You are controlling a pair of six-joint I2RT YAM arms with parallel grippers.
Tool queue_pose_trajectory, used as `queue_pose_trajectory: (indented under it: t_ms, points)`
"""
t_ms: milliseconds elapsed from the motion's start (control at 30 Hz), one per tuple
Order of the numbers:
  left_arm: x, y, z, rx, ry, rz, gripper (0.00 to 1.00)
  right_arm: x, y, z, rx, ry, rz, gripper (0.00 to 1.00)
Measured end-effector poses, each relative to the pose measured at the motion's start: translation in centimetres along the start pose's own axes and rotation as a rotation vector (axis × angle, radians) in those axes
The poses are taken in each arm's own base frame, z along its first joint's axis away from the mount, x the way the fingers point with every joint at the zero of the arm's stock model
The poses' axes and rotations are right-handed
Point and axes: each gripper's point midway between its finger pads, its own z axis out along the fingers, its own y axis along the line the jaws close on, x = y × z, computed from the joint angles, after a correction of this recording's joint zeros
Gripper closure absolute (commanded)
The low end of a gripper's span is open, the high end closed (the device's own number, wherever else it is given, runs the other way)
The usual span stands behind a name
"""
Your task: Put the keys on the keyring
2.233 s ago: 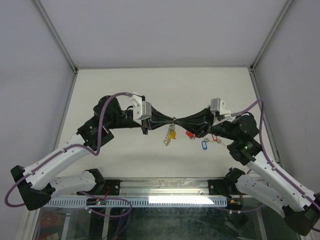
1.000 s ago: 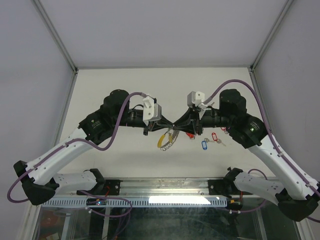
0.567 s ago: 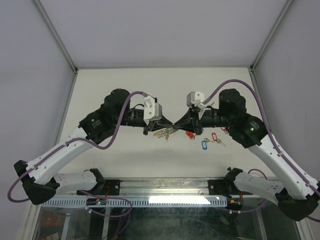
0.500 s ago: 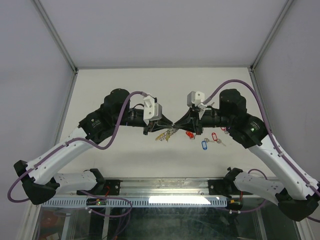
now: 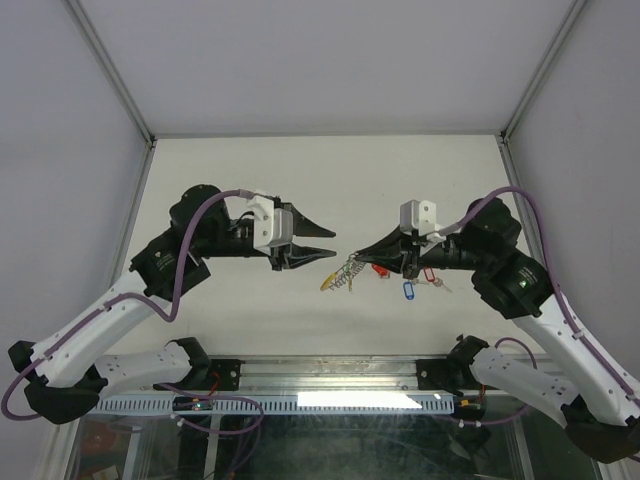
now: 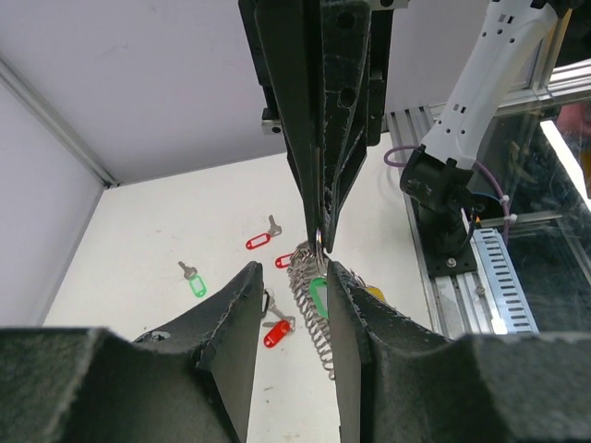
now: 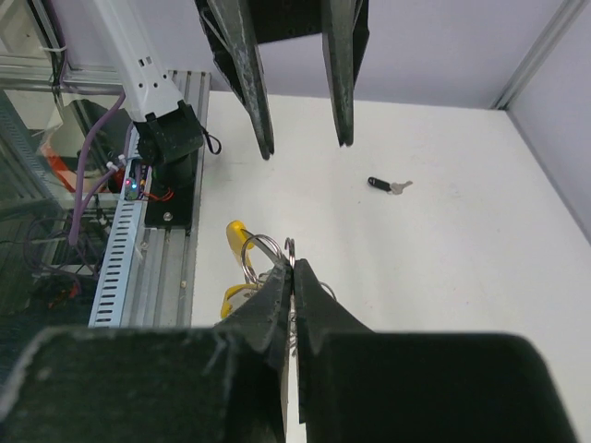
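The right gripper (image 7: pixel 292 268) was pinched tight on a single loop of the keyring (image 6: pixel 307 305). The ring hung free above the middle of the bench (image 5: pixel 420 170), its coil dangling with a yellow piece (image 5: pixel 328 283) and a green tag (image 6: pixel 319 295) on it. The left gripper (image 5: pixel 336 243) faced it tip to tip, jaws partly spread and holding nothing, just short of the ring.

The grip looked like the weak point: only thin wire sat between the closed fingertips, and all the hanging weight pulled below it. If the left jaws came in off line, or closed on the loose coil instead of the loop, they would likely twist the ring out of the pinch and drop it among the loose keys. A head-on approach could also knock the two sets of fingers together.

A red key (image 5: pixel 380 270) and a blue key (image 5: pixel 408 291) lay close by the right gripper on its near-edge side. A green key (image 6: pixel 194 282) and a black key (image 7: pixel 382 185) lay farther back. The strip along the far edge and both far corners showed bare, so there was room to back off that way — less so toward the near edge, where the arm bases stood.
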Motion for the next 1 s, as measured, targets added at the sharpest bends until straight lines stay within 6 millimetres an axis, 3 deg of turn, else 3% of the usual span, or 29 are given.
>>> queue_pose_trajectory:
  t_ms: [333,500,800,1000]
  points:
    - [2.9,-0.2,0.9,0.009,0.038,-0.062,0.64,-1.2,-0.2,0.2,0.023,-0.100,-0.023,1.00]
    - [3.0,0.3,1.0,-0.026,0.036,-0.071,0.56,-0.6,-1.1,0.5,0.083,-0.122,0.032,1.00]
    - [3.8,2.6,-0.2,-0.212,0.023,-0.090,0.42,1.1,-3.9,0.4,0.266,-0.145,0.154,1.00]
    - [4.5,5.4,-1.0,-0.389,0.042,-0.121,0.31,2.7,-5.3,0.5,0.348,-0.113,0.234,1.00]
